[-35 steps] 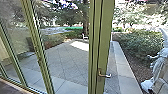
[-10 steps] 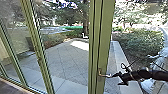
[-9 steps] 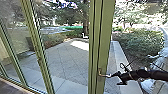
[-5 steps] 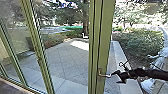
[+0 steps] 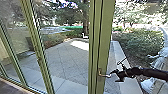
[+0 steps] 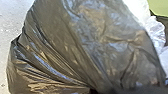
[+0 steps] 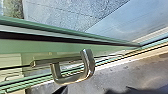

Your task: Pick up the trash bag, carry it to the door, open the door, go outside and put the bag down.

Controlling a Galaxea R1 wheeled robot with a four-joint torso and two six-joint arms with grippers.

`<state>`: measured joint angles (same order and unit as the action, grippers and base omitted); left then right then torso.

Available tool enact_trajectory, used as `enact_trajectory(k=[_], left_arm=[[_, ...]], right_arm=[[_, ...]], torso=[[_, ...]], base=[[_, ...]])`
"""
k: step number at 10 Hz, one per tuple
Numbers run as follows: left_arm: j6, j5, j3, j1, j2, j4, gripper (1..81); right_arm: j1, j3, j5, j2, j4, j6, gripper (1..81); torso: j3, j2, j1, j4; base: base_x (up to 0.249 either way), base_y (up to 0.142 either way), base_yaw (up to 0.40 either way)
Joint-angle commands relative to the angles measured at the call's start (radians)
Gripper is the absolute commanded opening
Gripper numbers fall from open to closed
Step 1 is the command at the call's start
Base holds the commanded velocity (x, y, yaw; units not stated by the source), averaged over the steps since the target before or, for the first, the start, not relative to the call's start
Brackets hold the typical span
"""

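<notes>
Green framing surrounds the door (image 5: pixel 105 37) and the glass (image 5: pixel 67 32), with a dark strip of floor (image 5: pixel 10 88) at the lower left of the head view. Beyond the glass lies grey paving (image 5: pixel 65 58) in large slabs, with a bright sunlit patch on it. A tree trunk (image 5: pixel 85 23) rises past the paving, and a leafy bush (image 5: pixel 140 45) grows on the right. The door stands between much of the paving and the robot, its metal handle (image 5: pixel 103 75) jutting out. The right gripper (image 5: pixel 113 74) is just beside the handle's free end; I cannot tell whether they touch, nor whether the gripper is spread or closed. The bag (image 6: pixel 75 47), dark, glossy and creased, is close to the left wrist camera, with clear plastic (image 6: pixel 156 32) beside it. I cannot tell the left gripper's state
</notes>
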<state>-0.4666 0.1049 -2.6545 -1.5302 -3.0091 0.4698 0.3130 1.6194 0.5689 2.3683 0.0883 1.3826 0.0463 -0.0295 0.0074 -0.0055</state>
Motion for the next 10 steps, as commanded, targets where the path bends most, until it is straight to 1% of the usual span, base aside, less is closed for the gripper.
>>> enact_trajectory(k=[1,6,10], left_arm=[[0.000,-0.065,0.001,0.043,-0.001,0.009,1.0],[0.000,-0.065,0.001,0.043,0.001,0.010,1.0],[0.000,-0.065,-0.001,0.043,-0.002,0.009,1.0]], right_arm=[[-0.157,0.049,0.011,0.053,-0.015,0.010,81.1],[-0.151,0.166,0.009,0.148,-0.018,0.013,81.1],[-0.151,0.238,-0.004,0.177,-0.016,0.012,81.1]], torso=[[0.000,0.000,0.000,0.000],[0.000,0.000,0.000,0.000],[0.000,0.000,0.000,0.000]], base=[[0.000,0.000,0.000],[0.000,0.000,0.000],[0.000,0.000,0.000]])
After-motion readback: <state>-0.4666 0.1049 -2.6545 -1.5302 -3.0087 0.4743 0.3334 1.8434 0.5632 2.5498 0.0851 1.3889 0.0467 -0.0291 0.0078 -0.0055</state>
